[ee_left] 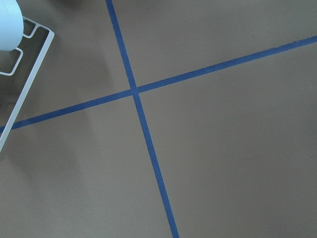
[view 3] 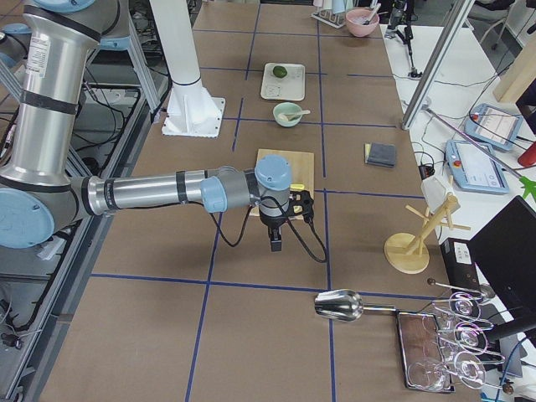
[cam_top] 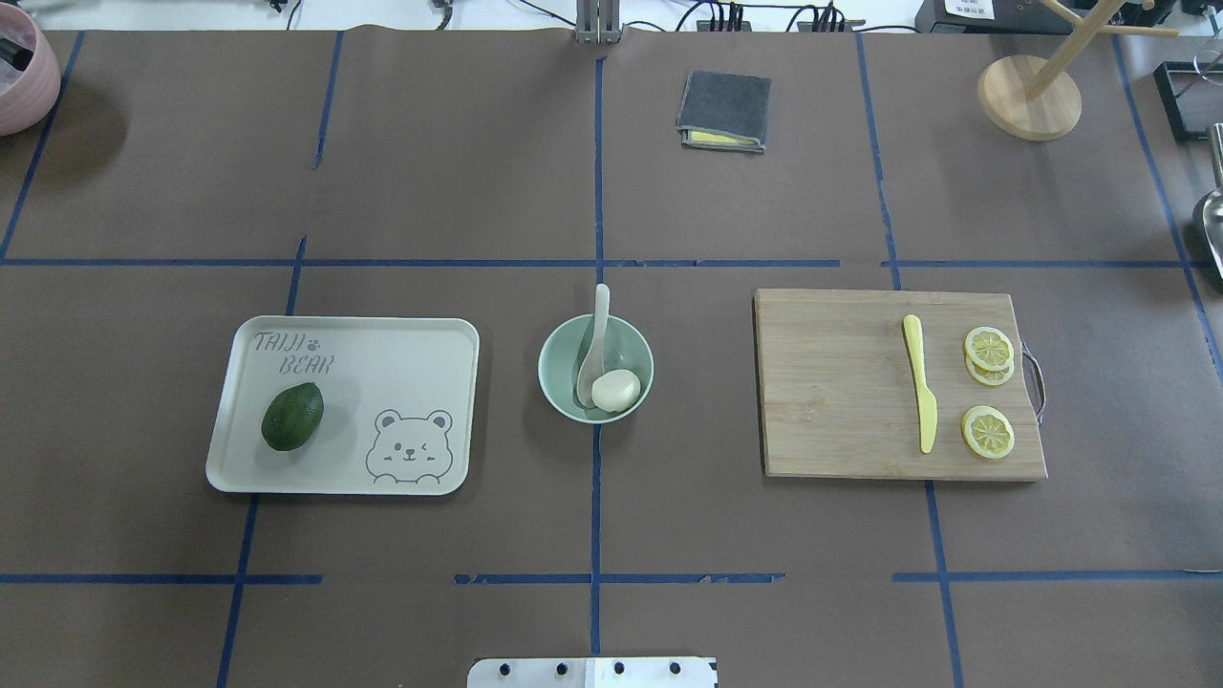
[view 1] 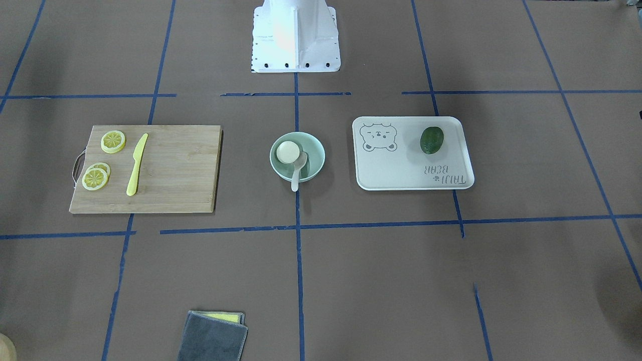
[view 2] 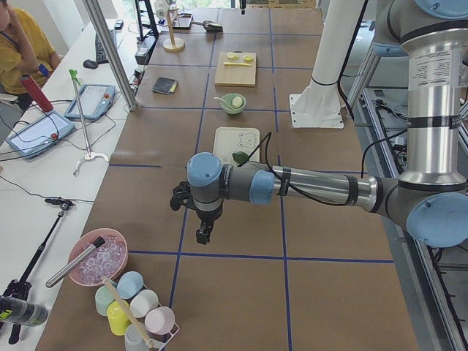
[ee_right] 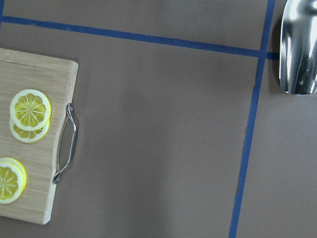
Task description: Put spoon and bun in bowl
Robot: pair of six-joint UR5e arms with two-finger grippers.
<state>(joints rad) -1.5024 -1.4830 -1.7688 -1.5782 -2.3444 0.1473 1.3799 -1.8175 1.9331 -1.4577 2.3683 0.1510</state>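
Mint-green, the bowl (cam_top: pixel 638 346) sits mid-table and holds the bun (cam_top: pixel 615 390) and the spoon (cam_top: pixel 599 320), whose handle leans out over the rim. We see the left gripper (view 2: pixel 203 235) and right gripper (view 3: pixel 275 243) only in the side views, hanging above the table; we cannot tell how far either is parted. The tray (cam_top: pixel 382 358) carries an avocado (cam_top: pixel 292 417). The right wrist view adds a metal scoop (ee_right: pixel 298 47).
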